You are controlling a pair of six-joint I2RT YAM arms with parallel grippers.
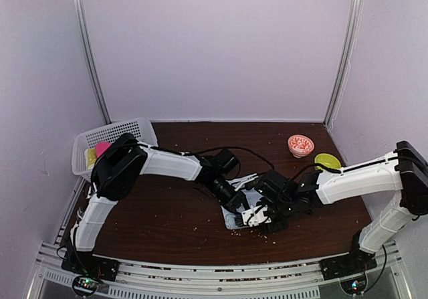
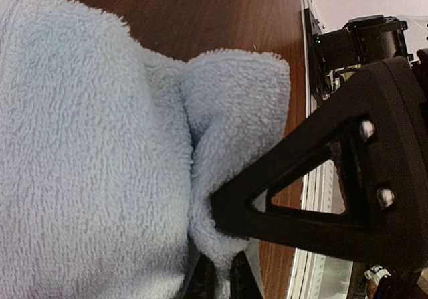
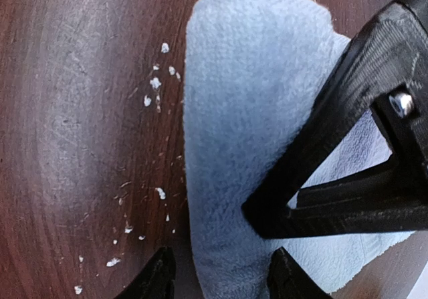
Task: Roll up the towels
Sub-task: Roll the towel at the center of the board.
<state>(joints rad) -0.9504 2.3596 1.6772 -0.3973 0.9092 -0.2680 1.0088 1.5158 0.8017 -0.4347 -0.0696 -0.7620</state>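
Left pincer [image 2: 219, 280]: closed tight, with its two dark tips almost meeting on a pinched fold of the pale blue towel [image 2: 87, 165].
Right pincer [image 3: 222, 279]: jaws apart and straddling the towel's rounded end. One tip stands over bare wood just beside the cloth and the other over the terry, so nothing is clamped.
Crossing fingers: in each wrist view the other arm's black truss finger [image 3: 328, 145] lies across the towel, with its point pressed into the pile.
Towel's place: near the middle of the table [image 1: 167, 225], slightly towards 6 o'clock, under both pincers where the arms meet.
Towel's shape: bunched and folded over itself. A thick rounded lobe shows in the right wrist view, and a deep crease runs between two lobes in the left wrist view.
Left arm: reaches in from 8 o'clock.
Right arm: reaches in from 4 o'clock.
Crumbs [image 3: 155, 83]: small white specks scattered on the dark wood just beside the towel.
White basket [image 1: 144, 126]: in the far corner at 10 o'clock, well apart from the towel.
Basket contents: a yellow cloth [image 1: 89, 157] and a pink cloth [image 1: 101, 148], side by side.
Red-and-white bowl [image 1: 301, 145]: at 2 o'clock, upright.
Yellow-green dish [image 1: 327, 160]: just beside the bowl, towards 3 o'clock, partly behind the right arm.
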